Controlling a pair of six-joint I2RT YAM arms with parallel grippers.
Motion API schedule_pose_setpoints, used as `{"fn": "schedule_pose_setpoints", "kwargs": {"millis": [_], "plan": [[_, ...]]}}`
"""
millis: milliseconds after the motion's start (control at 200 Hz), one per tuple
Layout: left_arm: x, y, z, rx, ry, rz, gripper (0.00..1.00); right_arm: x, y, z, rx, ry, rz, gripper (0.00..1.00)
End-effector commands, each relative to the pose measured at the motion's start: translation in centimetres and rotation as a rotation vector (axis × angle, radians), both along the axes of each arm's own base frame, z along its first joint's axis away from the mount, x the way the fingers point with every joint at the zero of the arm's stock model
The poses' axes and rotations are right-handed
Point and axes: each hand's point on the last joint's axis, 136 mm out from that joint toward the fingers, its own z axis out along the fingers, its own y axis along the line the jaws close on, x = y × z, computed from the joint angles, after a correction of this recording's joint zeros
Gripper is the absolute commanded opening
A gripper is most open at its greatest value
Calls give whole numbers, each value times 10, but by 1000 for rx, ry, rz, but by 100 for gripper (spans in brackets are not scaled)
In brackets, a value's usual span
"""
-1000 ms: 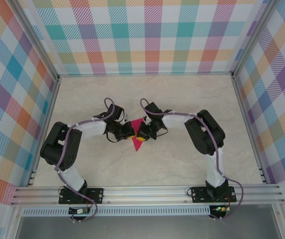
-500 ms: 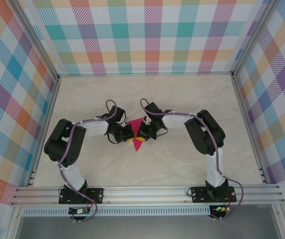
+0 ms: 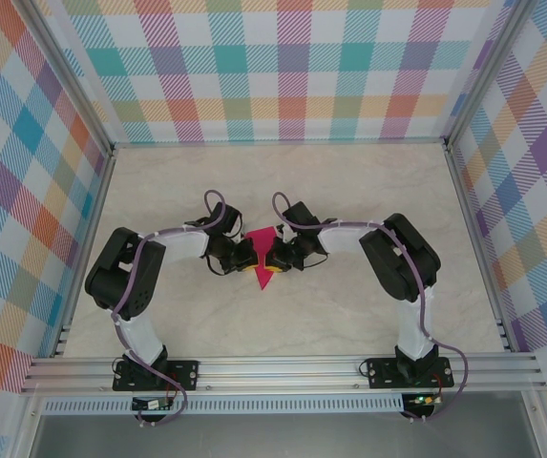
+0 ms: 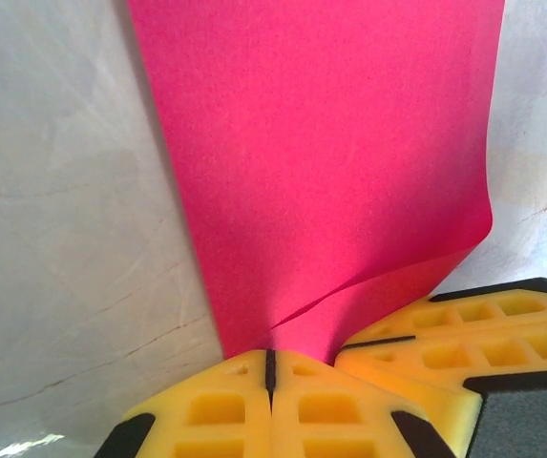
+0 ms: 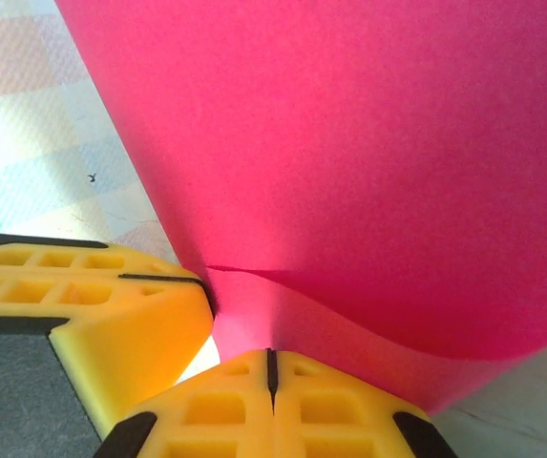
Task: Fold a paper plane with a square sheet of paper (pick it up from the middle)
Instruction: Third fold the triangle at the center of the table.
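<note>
Seen from above, the square sheet of paper (image 3: 262, 239) shows as a pink wedge at the middle of the counter (image 3: 349, 315) — up close, the left fingers (image 4: 218, 412) and the right fingers (image 5: 335, 412) are each clamped together on its edge, side by side, the sheet creasing there.

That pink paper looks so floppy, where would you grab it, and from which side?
At one edge, from both sides at once. The pink paper is thin and buckles, so the left gripper and right gripper, pinching shut right beside each other, probably steady it best.
</note>
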Motion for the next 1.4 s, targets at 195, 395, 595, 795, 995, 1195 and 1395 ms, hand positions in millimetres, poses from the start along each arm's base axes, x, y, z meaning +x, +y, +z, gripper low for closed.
{"fn": "schedule_pose_setpoints", "kwargs": {"millis": [195, 395, 595, 795, 995, 1195, 1395], "plan": [[-26, 37, -39, 262, 122, -8, 0, 6, -20, -11, -32, -47, -7, 5], [-34, 56, -47, 390, 157, -28, 0, 15, -33, -17, -44, -76, -40, 4], [-40, 70, -52, 482, 176, -49, 0, 32, -51, -14, -74, -148, -82, 4], [-40, 69, -52, 487, 168, -61, 0, 49, -70, 3, -125, -231, -137, 3], [-37, 61, -49, 473, 151, -74, 0, 46, -50, 43, 18, -293, -113, 4], [-37, 59, -51, 475, 152, -78, 0, 30, -20, 32, 86, -213, -23, 5], [-38, 59, -50, 482, 153, -82, 0, 33, -11, 16, 69, -160, 5, 4]]}}
